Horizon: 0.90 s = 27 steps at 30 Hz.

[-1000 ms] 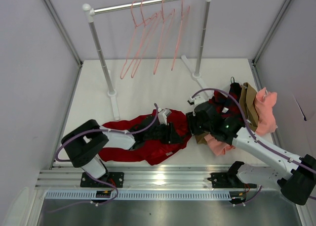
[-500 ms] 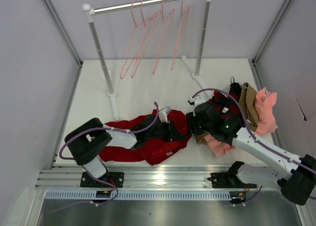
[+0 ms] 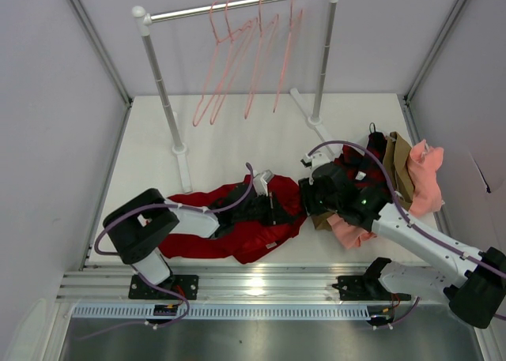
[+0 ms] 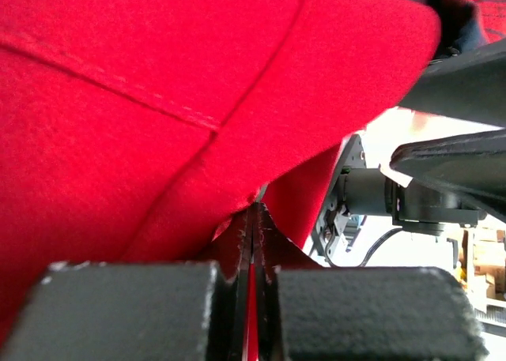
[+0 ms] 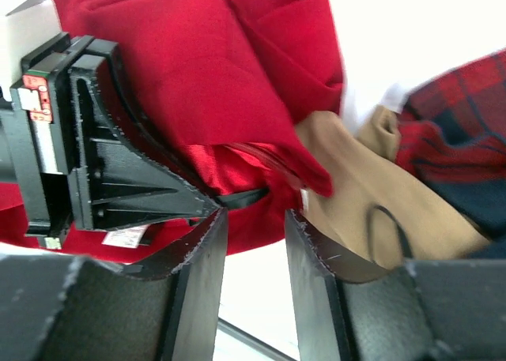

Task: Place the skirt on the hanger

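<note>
In the left wrist view the skirt [image 4: 158, 100] runs out of the picture at top and left. There the pads of the left pincer [image 4: 251, 219] are cut by the bottom edge, and the machine parts [image 4: 419, 195] behind are blurred. From above, the left arm [image 3: 194, 217] lies over the middle of the skirt and hides this pincer's tips. The right arm [image 3: 411, 231] covers part of the clothes pile [image 3: 423, 179]. In the right wrist view the plaid garment [image 5: 458, 100] is cut by the right edge, and the label [image 5: 126, 236] is too small to read. The hangers [image 3: 225, 65] overlap; single wires are hard to follow.
</note>
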Tool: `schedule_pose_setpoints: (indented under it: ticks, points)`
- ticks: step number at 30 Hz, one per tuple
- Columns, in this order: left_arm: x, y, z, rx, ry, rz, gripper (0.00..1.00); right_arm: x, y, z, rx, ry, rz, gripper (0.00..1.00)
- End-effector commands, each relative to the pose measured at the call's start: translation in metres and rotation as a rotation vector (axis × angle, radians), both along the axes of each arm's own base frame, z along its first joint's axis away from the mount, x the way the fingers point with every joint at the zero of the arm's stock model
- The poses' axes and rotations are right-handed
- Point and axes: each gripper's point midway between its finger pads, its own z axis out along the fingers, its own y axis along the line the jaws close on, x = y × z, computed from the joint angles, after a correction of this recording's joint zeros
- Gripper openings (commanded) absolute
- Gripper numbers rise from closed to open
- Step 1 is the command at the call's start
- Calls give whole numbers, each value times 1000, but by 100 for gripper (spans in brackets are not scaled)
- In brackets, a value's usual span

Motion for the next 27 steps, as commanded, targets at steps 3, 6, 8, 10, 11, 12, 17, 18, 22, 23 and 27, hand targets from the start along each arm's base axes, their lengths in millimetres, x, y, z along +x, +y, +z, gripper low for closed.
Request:
schedule_pose_setpoints:
  ticks: [3,6,8,10,11,12,17,18,22,23,27]
  points:
    - [9,1,44,-43,-139,13,0,-6,29,7,127,-8,92,39]
    - [10,8,44,-8,-163,23,0,-10,37,4,140,-12,119,37]
    - [9,11,47,2,-174,24,0,-13,40,1,138,-7,137,36]
    - [9,13,51,5,-183,28,0,-15,43,0,127,-30,156,36]
    - [10,13,52,12,-182,31,0,-15,43,-1,124,-42,153,37]
    - [9,16,47,34,-171,30,0,-16,43,0,116,-56,152,38]
    - [9,26,46,56,-147,43,0,-14,45,24,186,-165,157,45]
    - [10,27,47,48,-140,46,0,-17,44,21,184,-173,169,47]
    - [5,29,46,56,-120,7,0,-30,47,31,194,-266,199,54]
    - [5,29,48,55,-122,0,0,-28,44,33,181,-294,184,54]
    - [2,31,54,50,-133,-39,0,-36,51,23,108,-302,249,56]
